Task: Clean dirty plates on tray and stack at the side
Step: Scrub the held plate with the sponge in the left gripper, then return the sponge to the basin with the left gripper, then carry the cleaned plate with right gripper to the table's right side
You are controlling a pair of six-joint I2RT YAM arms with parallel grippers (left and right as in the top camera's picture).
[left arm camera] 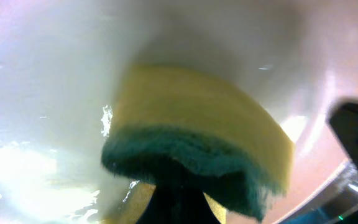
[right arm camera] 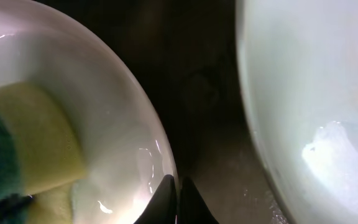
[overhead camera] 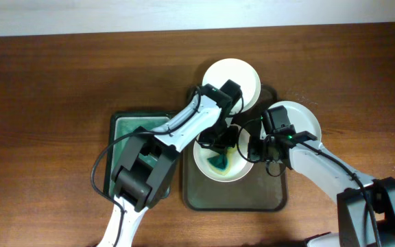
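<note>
Sponge (left arm camera: 197, 143) fills your left wrist view. Its yellow foam reaches away into the white plate (left arm camera: 55, 74), its green scouring layer is on the near side, and its long axis runs across the frame from upper left to lower right. The left hand (left arm camera: 178, 202) is clamped on it from below, evidently so the broad face can wipe the wet wall. In the right wrist view, your right hand (right arm camera: 179, 199) is pinched shut on that plate's rim, probably to steady it against the scrubbing. The sponge lies inside at left, the bare dark tray (right arm camera: 204, 93) runs up the middle, and a second plate (right arm camera: 303, 93) sits just beside it on the right. From overhead, both arms meet over the plate, which rests on the tray with the sponge in it. A third plate (overhead camera: 233, 74) lies at the tray's far edge, and a green basin (overhead camera: 125, 130) stands to the left on the counter (overhead camera: 46, 103).
</note>
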